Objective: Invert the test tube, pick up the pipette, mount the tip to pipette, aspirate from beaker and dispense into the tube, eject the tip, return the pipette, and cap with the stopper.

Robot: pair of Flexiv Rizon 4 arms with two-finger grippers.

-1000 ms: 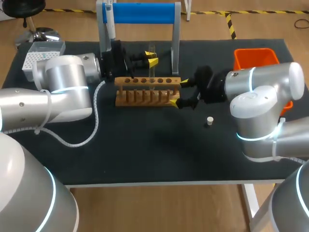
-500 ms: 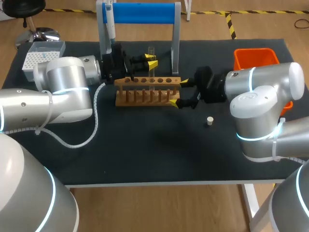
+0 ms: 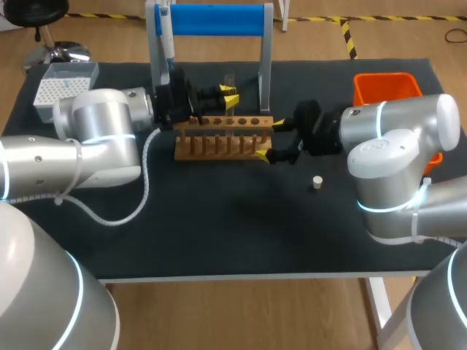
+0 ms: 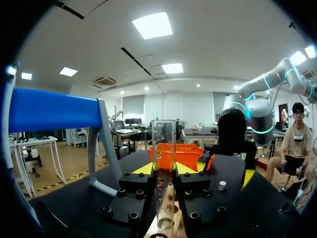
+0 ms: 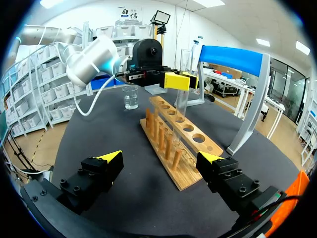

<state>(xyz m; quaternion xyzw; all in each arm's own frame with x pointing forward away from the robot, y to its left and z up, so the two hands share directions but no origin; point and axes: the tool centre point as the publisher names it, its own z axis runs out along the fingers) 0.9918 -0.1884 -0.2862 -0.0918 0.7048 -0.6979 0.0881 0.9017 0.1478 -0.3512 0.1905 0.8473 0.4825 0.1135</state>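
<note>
A clear test tube (image 4: 163, 168) stands upright, mouth up, its lower end at a hole of the wooden rack (image 3: 222, 137). My left gripper (image 3: 229, 97) is shut on the tube, a yellow tip on either side of the glass. My right gripper (image 3: 269, 138) is open, its fingers flanking the rack's right end (image 5: 184, 179) without clamping it. The pipette (image 3: 166, 35) hangs on the blue-topped stand (image 3: 211, 20). A small white stopper (image 3: 317, 182) lies on the mat to the right of the rack. The beaker (image 5: 131, 96) stands beyond the rack's far end in the right wrist view.
An orange bin (image 3: 387, 89) sits at the back right corner. A white tip box (image 3: 57, 86) stands at the back left. The stand's grey legs (image 3: 264, 69) rise just behind the rack. Dark mat (image 3: 233, 226) stretches in front of the rack.
My left gripper has sunk slightly with the tube toward the rack. The right arm has not moved.
</note>
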